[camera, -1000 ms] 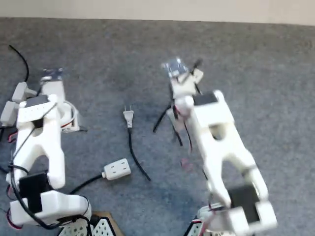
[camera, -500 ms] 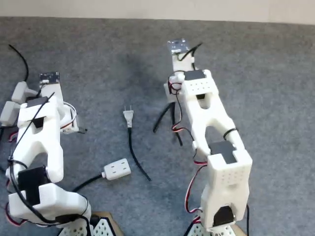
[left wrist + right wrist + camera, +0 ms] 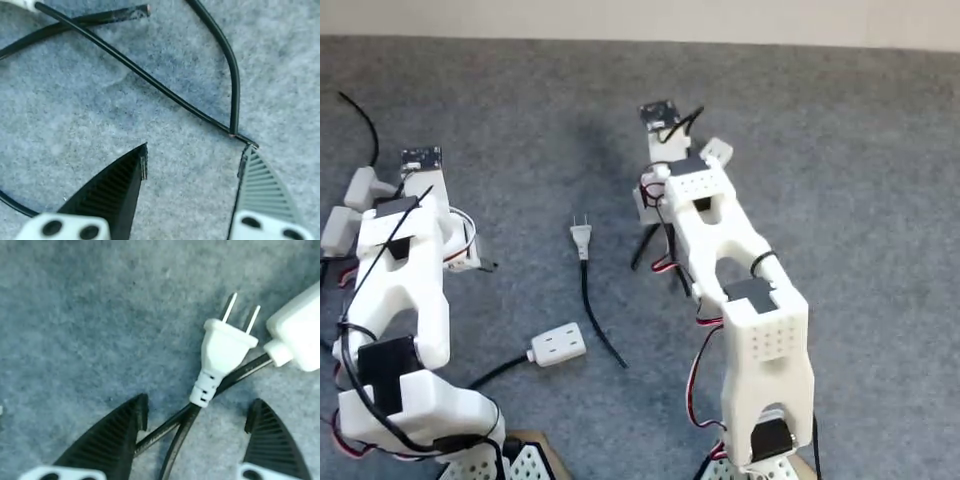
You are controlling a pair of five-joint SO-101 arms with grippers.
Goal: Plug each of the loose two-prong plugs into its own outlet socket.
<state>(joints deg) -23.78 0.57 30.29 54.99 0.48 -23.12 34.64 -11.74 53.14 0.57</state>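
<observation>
Both claws are open, the left claw (image 3: 192, 170) above loose cords (image 3: 150, 80), the right claw (image 3: 195, 432) over a light, stiff plug (image 3: 223, 352) lying beside a socket (image 3: 300, 330), probably best pinched across its moulded body, clear of prongs.

From far away I count two robot arms, a left arm (image 3: 400, 275) and a right arm (image 3: 715, 225), two white two-prong plugs, a middle plug (image 3: 580, 237) and a far plug (image 3: 223, 347), two white outlet sockets, a near socket (image 3: 558, 344) and a far socket (image 3: 717, 151), and two small white blocks (image 3: 360, 186) I cannot name.
</observation>
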